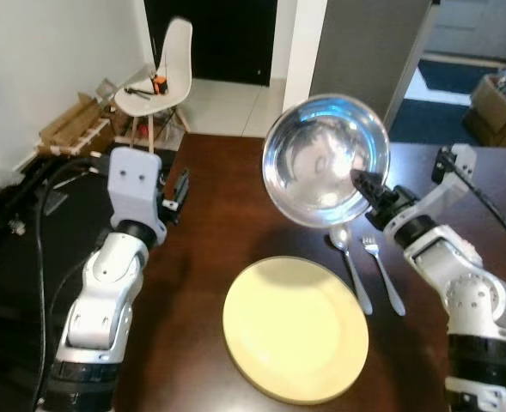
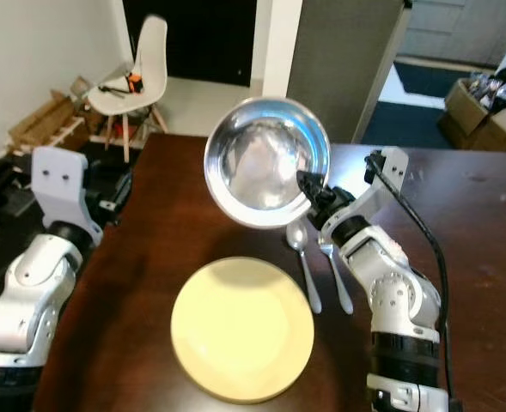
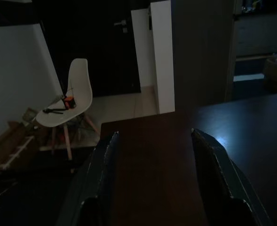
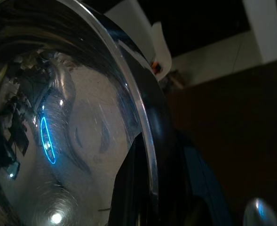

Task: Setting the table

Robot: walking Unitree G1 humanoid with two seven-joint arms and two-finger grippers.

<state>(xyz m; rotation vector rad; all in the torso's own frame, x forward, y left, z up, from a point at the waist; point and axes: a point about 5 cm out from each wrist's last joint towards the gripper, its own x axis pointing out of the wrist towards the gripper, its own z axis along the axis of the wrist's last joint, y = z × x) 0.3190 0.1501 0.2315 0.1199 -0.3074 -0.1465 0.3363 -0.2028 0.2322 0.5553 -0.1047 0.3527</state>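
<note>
A shiny steel bowl (image 1: 326,159) hangs tilted on edge above the dark wooden table (image 1: 218,215), its hollow facing me. My right gripper (image 1: 362,182) is shut on the bowl's rim at its lower right; the right wrist view has the rim (image 4: 143,122) between the black fingers. Below the bowl lies a pale yellow plate (image 1: 295,328). A spoon (image 1: 350,262) and a fork (image 1: 381,270) lie side by side just right of the plate. My left gripper (image 3: 152,141) stands open over the table's left part, nothing between its fingers.
A white chair (image 1: 158,77) with small items on its seat stands beyond the table's far left corner. Wooden slats (image 1: 72,129) lean by the wall. A cardboard box (image 1: 497,107) sits at the far right. Cables run along my left arm (image 1: 106,283).
</note>
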